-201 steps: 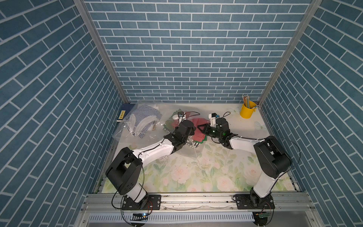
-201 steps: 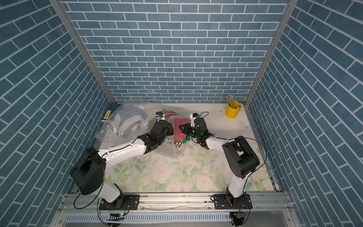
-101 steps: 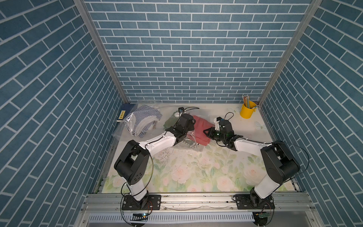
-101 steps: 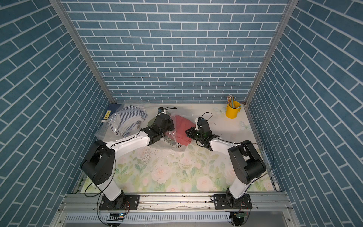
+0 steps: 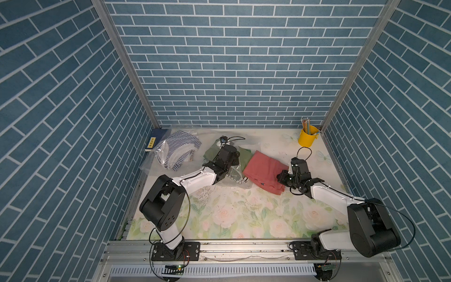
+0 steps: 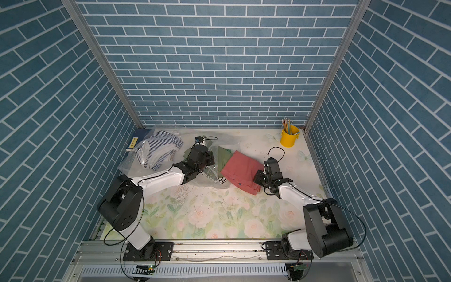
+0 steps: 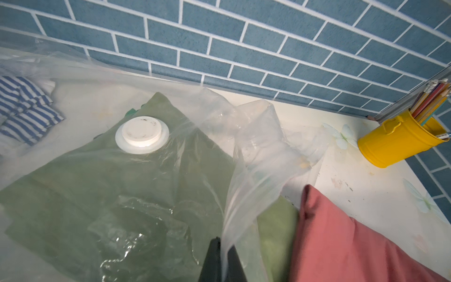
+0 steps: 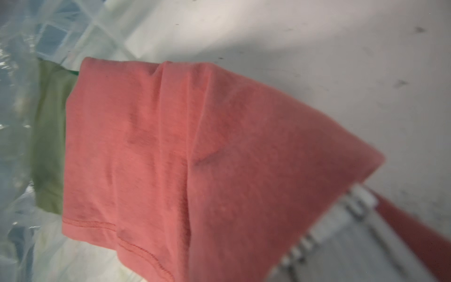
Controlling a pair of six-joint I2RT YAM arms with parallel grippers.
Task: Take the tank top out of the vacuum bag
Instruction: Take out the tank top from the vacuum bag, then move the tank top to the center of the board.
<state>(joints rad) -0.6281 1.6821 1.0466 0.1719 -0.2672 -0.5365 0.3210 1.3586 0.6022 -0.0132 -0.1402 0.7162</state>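
The tank top [image 5: 264, 168] [image 6: 241, 171] is a folded coral-red cloth lying on the table just right of the vacuum bag [image 5: 233, 177]. My right gripper [image 5: 280, 177] [image 6: 257, 179] is shut on its right edge; in the right wrist view the tank top [image 8: 195, 158] fills the picture and hides the fingers. The clear vacuum bag [image 7: 170, 171] has a white round valve [image 7: 142, 134] and holds a green garment [image 7: 97, 195]. My left gripper [image 7: 223, 246] [image 5: 234, 157] is shut on a fold of the bag's plastic near its open side.
A second clear bag with a blue-and-white striped garment [image 5: 178, 151] lies at the back left, beside a blue book [image 5: 156, 139]. A yellow cup of pencils [image 5: 308, 136] stands at the back right corner. Brick walls close three sides.
My right gripper has drawn the tank top to the right and towards the front, away from the bag. My left gripper has kept hold of the bag and shifted slightly back.
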